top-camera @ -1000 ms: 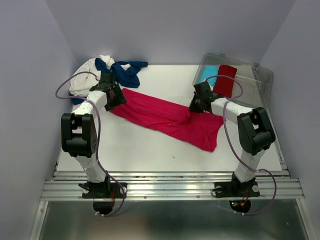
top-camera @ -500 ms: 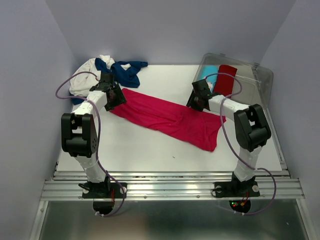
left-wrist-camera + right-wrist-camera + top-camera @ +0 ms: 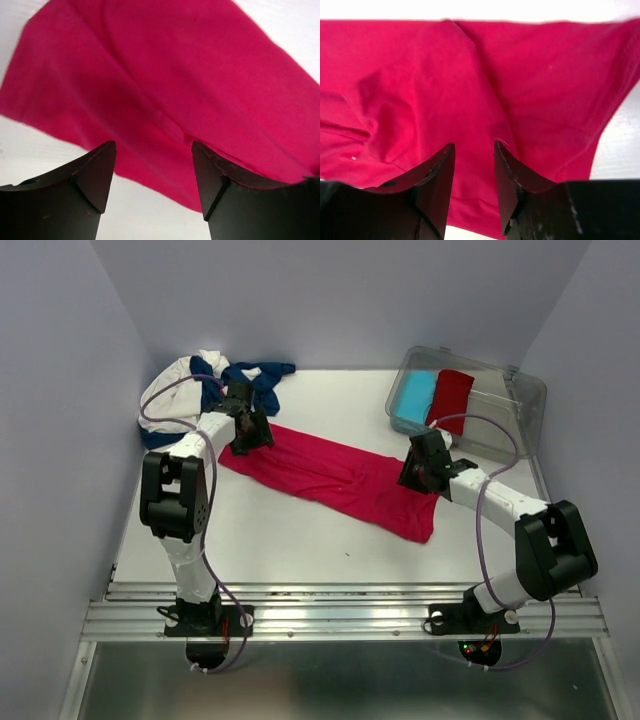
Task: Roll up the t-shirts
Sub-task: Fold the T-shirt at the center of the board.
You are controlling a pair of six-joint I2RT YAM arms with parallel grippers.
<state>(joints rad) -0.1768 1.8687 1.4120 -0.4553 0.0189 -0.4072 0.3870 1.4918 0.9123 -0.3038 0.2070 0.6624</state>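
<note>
Top view: pink-red t-shirt (image 3: 335, 475) spread flat, diagonal, mid-table (image 3: 300, 550). Navy t-shirt (image 3: 257, 380) and white t-shirt (image 3: 168, 398) heaped at far-left corner. Clear bin (image 3: 510, 405) far right holds light-blue roll (image 3: 415, 395) and dark red roll (image 3: 450, 395). Near table strip bare.
Left wrist: left gripper (image 3: 152, 185) fingers wide over smooth cloth edge, holding nothing.
Right wrist: right gripper (image 3: 474, 185) fingers narrowly parted above wrinkled cloth.

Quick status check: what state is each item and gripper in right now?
pink-red t-shirt, lying as a long flat band, not rolled.
navy t-shirt, crumpled in the far-left pile.
white t-shirt, crumpled in that pile.
light-blue roll, rolled, in the bin.
darker red roll, rolled, in the bin.
clear bin, holding both rolls.
left gripper, open, over the pink-red t-shirt.
right gripper, open, holding nothing.
</note>
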